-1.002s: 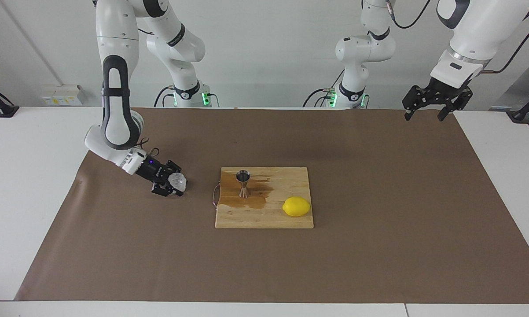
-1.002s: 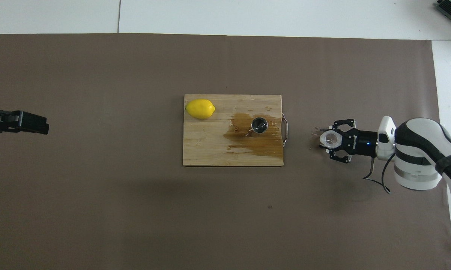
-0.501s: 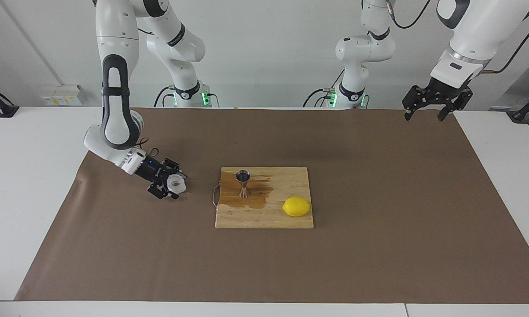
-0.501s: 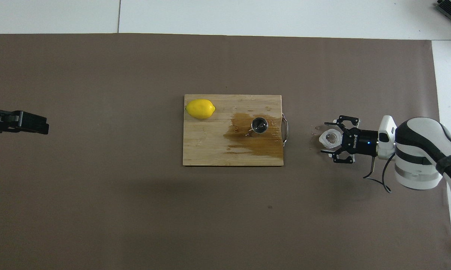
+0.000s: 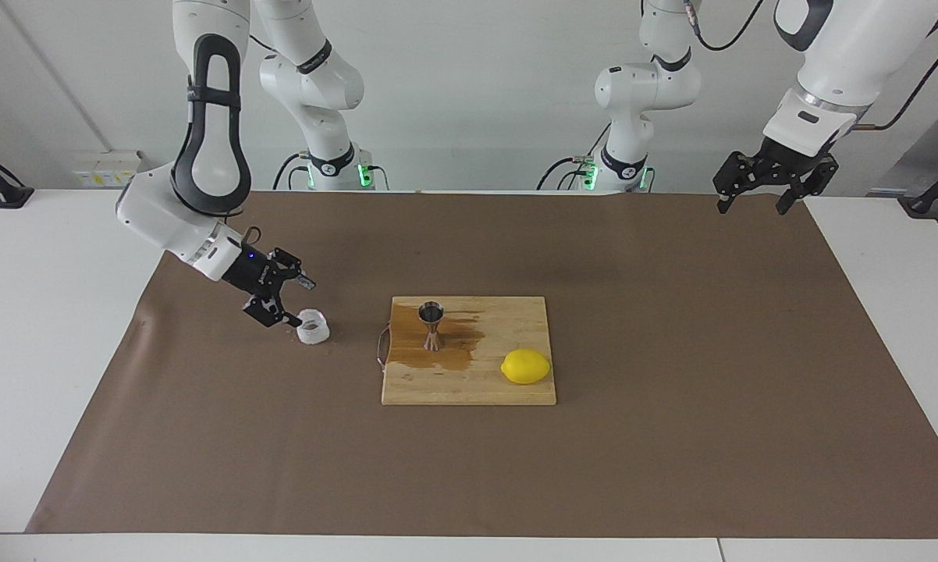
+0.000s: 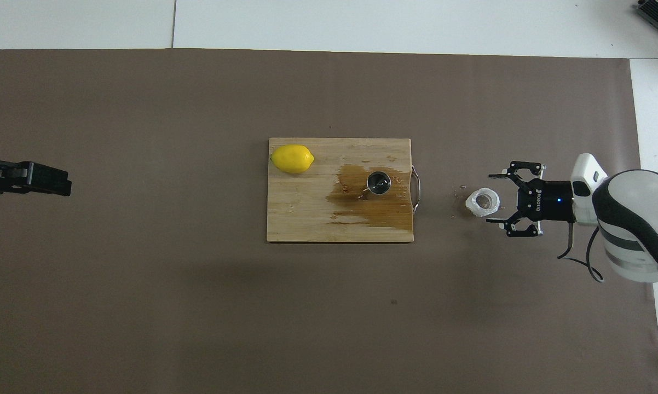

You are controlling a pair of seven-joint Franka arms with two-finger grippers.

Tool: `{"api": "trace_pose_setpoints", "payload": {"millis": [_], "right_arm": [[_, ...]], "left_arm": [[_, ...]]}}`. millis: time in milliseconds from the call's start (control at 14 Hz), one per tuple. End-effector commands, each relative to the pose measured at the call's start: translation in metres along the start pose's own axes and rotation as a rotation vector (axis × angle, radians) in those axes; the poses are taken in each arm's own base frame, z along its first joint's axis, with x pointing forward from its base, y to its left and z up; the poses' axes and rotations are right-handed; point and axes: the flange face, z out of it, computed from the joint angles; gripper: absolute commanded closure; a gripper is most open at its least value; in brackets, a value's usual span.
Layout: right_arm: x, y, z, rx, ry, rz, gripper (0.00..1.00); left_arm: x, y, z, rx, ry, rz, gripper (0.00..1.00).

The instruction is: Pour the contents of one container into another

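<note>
Overhead view: the clear cup (image 6: 483, 201) is seen upright on the brown mat (image 6: 197, 306), toward the right arm's end, apart from the cutting board (image 6: 301, 219) where the steel jigger (image 6: 378, 182) is stood in a wet stain beside a lemon (image 6: 292, 158). The right gripper (image 5: 288, 300), fingers spread and empty, is best drawn straight away so the cup is not clipped. The left gripper (image 5: 758, 191), jaws apart, is kept waiting over the mat's left end. Bare mat is left all around.

Only legible marking: small white lettering on black body of right gripper (image 6: 497, 197), overhead view, running sideways; possibly "ROBOTIQ", too small to confirm. Nothing readable on cutting board (image 6: 307, 219), brown mat (image 6: 197, 301), or wall plate (image 5: 110, 168).
</note>
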Motion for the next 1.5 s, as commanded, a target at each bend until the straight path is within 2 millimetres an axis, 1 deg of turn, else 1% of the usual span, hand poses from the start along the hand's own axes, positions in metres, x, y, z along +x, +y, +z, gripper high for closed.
{"api": "trace_pose_setpoints", "payload": {"millis": [0,215,430,573,788,859,931,1074,1217,1432], "right_arm": [[0.015,-0.011,-0.023,0.04,-0.096,0.093,0.0],[0.026,-0.01,-0.045,0.023,-0.24,0.24,0.0],[0.05,-0.014,-0.073,-0.06,-0.478,0.441,0.0],[0.066,-0.014,-0.082,-0.105,-0.523,0.534,0.0],[0.075,-0.009,-0.096,-0.17,-0.592,0.71,0.0],[0.077,-0.01,-0.098,-0.186,-0.612,0.774,0.0],[0.081,-0.011,-0.095,-0.196,-0.621,0.841,0.0],[0.102,-0.014,-0.093,-0.246,-0.631,1.056,0.0],[0.134,-0.018,-0.075,-0.309,-0.64,1.271,0.0],[0.181,-0.019,-0.059,-0.385,-0.619,1.452,0.0]], "left_arm": [[-0.01,0.001,-0.001,-0.01,-0.006,0.001,0.0],[-0.01,0.001,-0.001,-0.01,-0.006,0.001,0.0],[-0.01,0.001,-0.001,-0.01,-0.006,0.001,0.0],[-0.01,0.001,-0.001,-0.01,-0.006,0.001,0.0],[-0.01,0.001,-0.001,-0.01,-0.006,0.001,0.0],[-0.01,0.001,-0.001,-0.01,-0.006,0.001,0.0],[-0.01,0.001,-0.001,-0.01,-0.006,0.001,0.0],[-0.01,0.001,-0.001,-0.01,-0.006,0.001,0.0],[-0.01,0.001,-0.001,-0.01,-0.006,0.001,0.0],[-0.01,0.001,-0.001,-0.01,-0.006,0.001,0.0]]}}
